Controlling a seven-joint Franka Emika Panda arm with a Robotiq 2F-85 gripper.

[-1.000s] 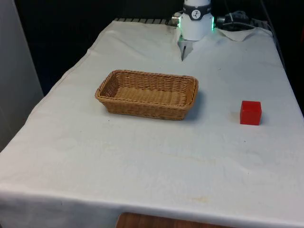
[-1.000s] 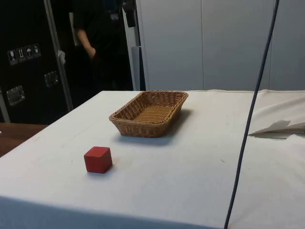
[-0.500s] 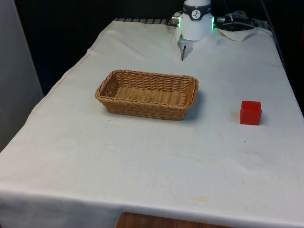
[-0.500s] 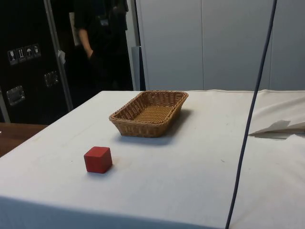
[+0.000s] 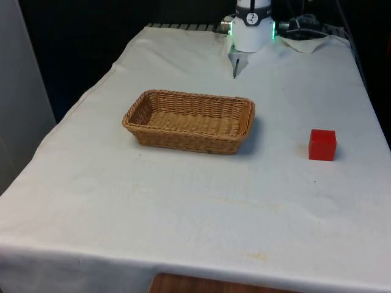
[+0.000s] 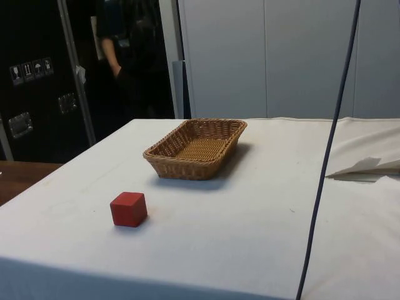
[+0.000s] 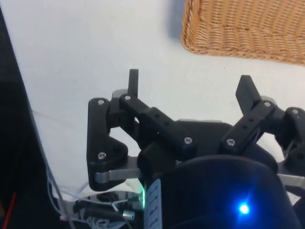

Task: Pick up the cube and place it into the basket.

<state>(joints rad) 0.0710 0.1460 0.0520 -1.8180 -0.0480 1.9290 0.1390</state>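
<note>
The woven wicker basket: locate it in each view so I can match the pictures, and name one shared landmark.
Front view: the tan woven wicker basket sits mid-table, toward the front view's left of the red cube.
Side view: the basket lies beyond the cube, farther from the camera.
Wrist view: its corner lies on the cloth beyond the open black pincer.
Shared landmark: the white tablecloth.

White cloth (image 5: 183,207) over table; person (image 6: 122,56) standing behind, beside dark cabinet (image 6: 31,81); black cable (image 6: 328,156) hanging across.
</note>
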